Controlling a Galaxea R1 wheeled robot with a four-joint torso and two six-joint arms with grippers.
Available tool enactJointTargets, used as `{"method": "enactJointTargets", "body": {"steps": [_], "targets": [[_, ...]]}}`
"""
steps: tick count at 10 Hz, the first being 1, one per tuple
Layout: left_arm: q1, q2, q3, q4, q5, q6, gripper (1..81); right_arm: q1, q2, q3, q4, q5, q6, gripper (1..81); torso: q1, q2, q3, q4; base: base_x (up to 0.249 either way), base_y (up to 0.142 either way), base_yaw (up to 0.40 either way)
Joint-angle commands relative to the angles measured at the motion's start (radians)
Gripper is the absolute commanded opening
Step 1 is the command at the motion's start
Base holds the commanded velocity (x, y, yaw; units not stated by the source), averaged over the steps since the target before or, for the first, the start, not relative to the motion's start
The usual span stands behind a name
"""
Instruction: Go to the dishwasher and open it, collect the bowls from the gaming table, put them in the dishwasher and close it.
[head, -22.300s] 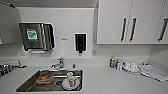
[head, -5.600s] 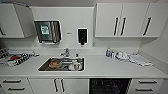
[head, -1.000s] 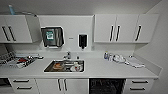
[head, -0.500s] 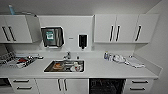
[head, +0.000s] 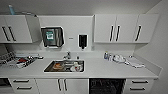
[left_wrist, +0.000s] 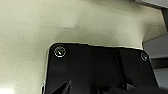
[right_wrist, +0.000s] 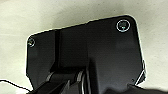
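The dishwasher (head: 107, 86) is a dark bay under the white counter (head: 110, 70), right of the sink cabinet doors; faint rack lines show inside it. I face it from a few steps back. The gaming table and the bowls are out of view. In both wrist views the robot's dark plate hangs over pale speckled floor (left_wrist: 37, 25) (right_wrist: 75, 12), and the fingers cannot be made out.
A steel sink (head: 49, 67) holds dishes. A drying rack (head: 15, 60) stands at the counter's left, small items (head: 118, 58) at its right. Above are a towel dispenser (head: 52, 37), a black soap dispenser (head: 82, 41) and white wall cabinets (head: 117, 28). White drawers (head: 140, 85) stand right of the dishwasher.
Over the earlier frames the camera has backed away from the sink, so more of the counter and the lower cabinets shows. In the last second the view has hardly shifted.
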Motion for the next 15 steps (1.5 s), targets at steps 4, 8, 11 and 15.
{"method": "enactJointTargets", "body": {"steps": [4, 8, 11, 15], "targets": [[-0.057, -0.009, -0.009, -0.003, 0.041, 0.001, 81.1, 0.061, 0.003, 0.001, -0.002, -0.065, -0.003, 81.1, 0.0, 0.0, 0.0, 0.0, 0.0, 0.0, 0.0], [-0.057, -0.01, -0.009, -0.001, 0.041, 0.001, 81.1, 0.062, 0.005, 0.001, -0.002, -0.065, -0.003, 81.1, 0.0, 0.0, 0.0, 0.0, 0.0, 0.0, 0.059], [-0.057, -0.009, -0.008, 0.001, 0.043, 0.001, 81.1, 0.061, 0.005, 0.001, -0.002, -0.065, -0.003, 81.1, 0.0, 0.0, 0.0, 0.0, 0.0, 0.0, 0.174], [-0.057, -0.01, -0.008, -0.001, 0.041, 0.0, 81.1, 0.061, 0.006, 0.001, -0.002, -0.052, -0.003, 81.1, 0.0, 0.0, 0.0, 0.0, 0.0, 0.0, 0.183]]}}
